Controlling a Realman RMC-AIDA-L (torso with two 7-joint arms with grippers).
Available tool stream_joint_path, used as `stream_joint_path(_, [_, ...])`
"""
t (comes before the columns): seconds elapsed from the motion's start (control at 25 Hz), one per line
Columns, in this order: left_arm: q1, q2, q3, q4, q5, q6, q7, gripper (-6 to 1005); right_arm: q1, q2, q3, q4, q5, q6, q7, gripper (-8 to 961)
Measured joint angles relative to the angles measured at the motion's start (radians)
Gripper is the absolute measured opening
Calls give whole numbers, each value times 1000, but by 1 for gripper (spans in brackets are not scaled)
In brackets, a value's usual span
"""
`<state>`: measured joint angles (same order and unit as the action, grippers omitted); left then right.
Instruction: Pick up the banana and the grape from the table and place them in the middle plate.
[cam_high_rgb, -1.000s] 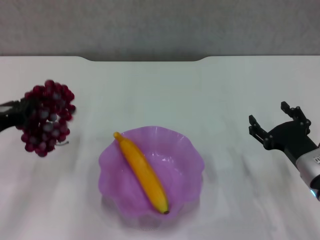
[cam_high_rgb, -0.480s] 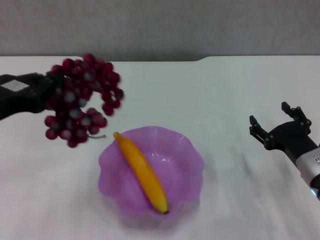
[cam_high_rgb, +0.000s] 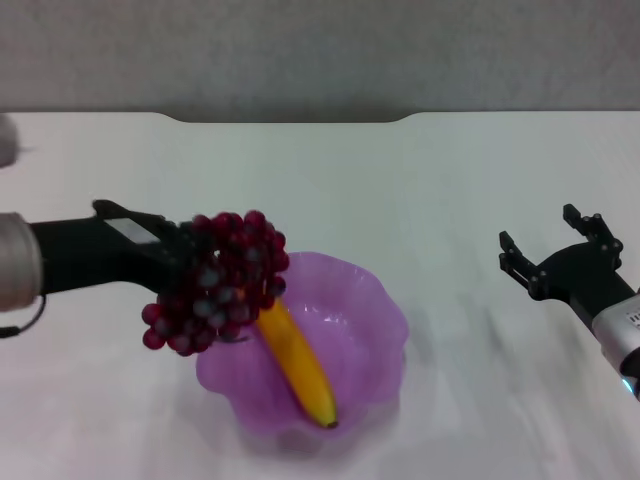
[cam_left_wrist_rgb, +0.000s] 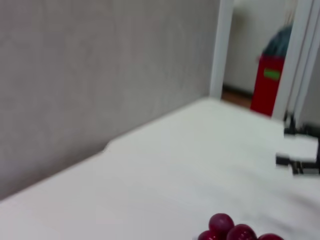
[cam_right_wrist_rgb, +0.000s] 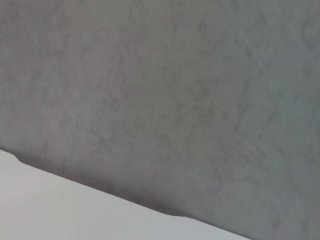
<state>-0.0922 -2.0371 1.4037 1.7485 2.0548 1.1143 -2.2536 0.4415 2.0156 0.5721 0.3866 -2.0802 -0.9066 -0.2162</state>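
Now the left pincer (cam_high_rgb: 172, 255) holds the grape (cam_high_rgb: 215, 282) over the left rim of the middle plate (cam_high_rgb: 375, 315), where the banana (cam_high_rgb: 295, 365) already lies; it should slide a bit more toward the middle, go down gently, then let go. The right pincer (cam_high_rgb: 555, 250) waits wide apart over the counter (cam_high_rgb: 450, 180). Only the head view shows the plate and banana; the left wrist view shows just a few grapes at its edge.
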Motion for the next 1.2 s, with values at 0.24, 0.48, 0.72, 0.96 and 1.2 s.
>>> stream_joint_path(0.24, [-49, -1, 123, 41, 171, 14, -117, 49, -1, 0, 0, 0, 0, 0, 0, 888])
stream_joint_path(0.48, [-95, -4, 191, -4, 178, -9, -128, 50, 0, 2, 0, 0, 0, 1, 0, 888])
stream_joint_path(0.72, [-109, -5, 279, -28, 174, -121, -126, 51, 0, 2, 0, -2, 0, 1, 0, 888])
stream_joint_path(0.96, [-112, -5, 345, -67, 157, -280, -129, 52, 1, 2, -2, -2, 2, 2, 0, 888])
stream_joint_path(1.2, [-159, -4, 351, -209, 141, -347, -130, 53, 0, 2, -2, -2, 2, 2, 0, 889])
